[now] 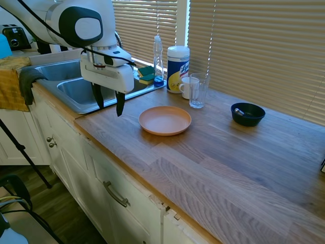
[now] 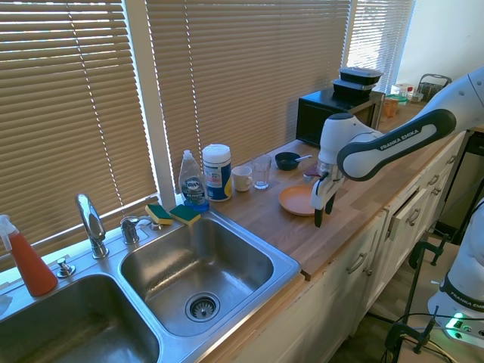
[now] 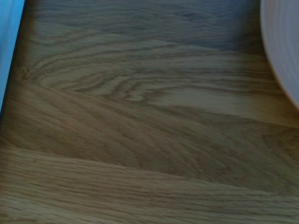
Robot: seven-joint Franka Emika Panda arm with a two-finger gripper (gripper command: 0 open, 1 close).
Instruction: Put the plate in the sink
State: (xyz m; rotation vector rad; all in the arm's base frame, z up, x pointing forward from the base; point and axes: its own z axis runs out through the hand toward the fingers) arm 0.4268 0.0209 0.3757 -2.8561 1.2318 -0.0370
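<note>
Risk: rim grasp slipping | end effector fingers spread, empty, hovering above bare counter | peach plate flat at its 3 o'clock, apart | sink behind at 10 o'clock | low rim may skid; dish-soap bottle, drinking glass nearby could topple

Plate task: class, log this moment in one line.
plate: on counter, untouched | gripper: jaws open, empty, between plate and sink | phase: approach

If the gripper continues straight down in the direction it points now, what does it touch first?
Most likely the bare wooden countertop. The open gripper points down between the sink and the plate, and the wrist view shows mostly wood, with the plate only at the edge.
</note>
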